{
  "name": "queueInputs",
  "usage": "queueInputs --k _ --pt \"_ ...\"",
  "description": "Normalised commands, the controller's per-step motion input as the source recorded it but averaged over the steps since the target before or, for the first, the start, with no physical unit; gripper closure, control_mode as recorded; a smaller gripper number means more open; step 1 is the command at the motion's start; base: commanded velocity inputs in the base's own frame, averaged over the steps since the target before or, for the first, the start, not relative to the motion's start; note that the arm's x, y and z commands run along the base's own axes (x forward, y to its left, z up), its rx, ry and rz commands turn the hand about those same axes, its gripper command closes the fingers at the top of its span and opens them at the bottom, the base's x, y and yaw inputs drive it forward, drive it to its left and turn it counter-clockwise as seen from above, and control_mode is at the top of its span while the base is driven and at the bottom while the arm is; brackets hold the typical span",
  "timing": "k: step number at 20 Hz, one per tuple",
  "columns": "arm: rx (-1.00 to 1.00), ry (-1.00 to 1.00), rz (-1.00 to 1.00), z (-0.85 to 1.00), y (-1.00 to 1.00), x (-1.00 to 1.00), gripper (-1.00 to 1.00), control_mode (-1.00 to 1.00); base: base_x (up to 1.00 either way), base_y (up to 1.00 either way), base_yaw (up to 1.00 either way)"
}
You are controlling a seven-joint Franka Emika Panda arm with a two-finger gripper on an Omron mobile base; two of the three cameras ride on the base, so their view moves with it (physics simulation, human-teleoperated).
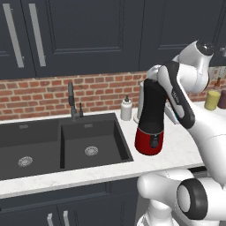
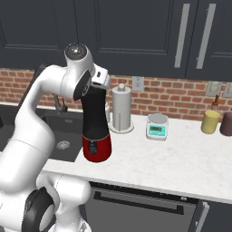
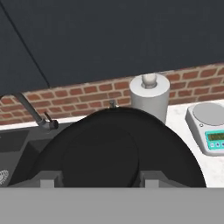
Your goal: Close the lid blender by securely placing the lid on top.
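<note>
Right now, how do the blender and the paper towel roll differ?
The blender is black with a red base; the paper towel roll is white. The blender stands nearer the counter's front edge; the roll sits back by the brick wall. The blender is taller. Both stand upright.

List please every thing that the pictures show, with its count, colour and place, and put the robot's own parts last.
blender: 1, red base, black jar, on counter beside sink
lid: 1, black, between the gripper's fingers
sink: 1, dark, two basins, left
faucet: 1, dark, behind sink
soap bottle: 1, white, by wall
paper towel roll: 1, white, behind blender
scale: 1, white and teal, right of roll
cups: 2, yellow and maroon, far right
gripper: 1, shut on lid
</note>
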Motion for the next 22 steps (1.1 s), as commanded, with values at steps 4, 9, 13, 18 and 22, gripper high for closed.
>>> queueInputs --k 4,9,13,18,22 --pt "0.0 -0.04 -0.02 -0.07 0.0 0.1 1.0 -1.0 0.0 0.0 0.0" --pt "0.0 -0.04 -0.02 -0.05 0.0 0.13 1.0 -1.0 0.0 0.0 0.0" --pt "0.0 -0.04 -0.02 -0.04 0.0 0.14 1.0 -1.0 0.0 0.0 0.0" --pt "0.0 -0.03 -0.02 -0.03 0.0 0.15 1.0 -1.0 0.0 0.0 0.0" --pt "0.0 -0.02 -0.02 -0.04 0.0 0.16 1.0 -1.0 0.0 0.0 0.0"
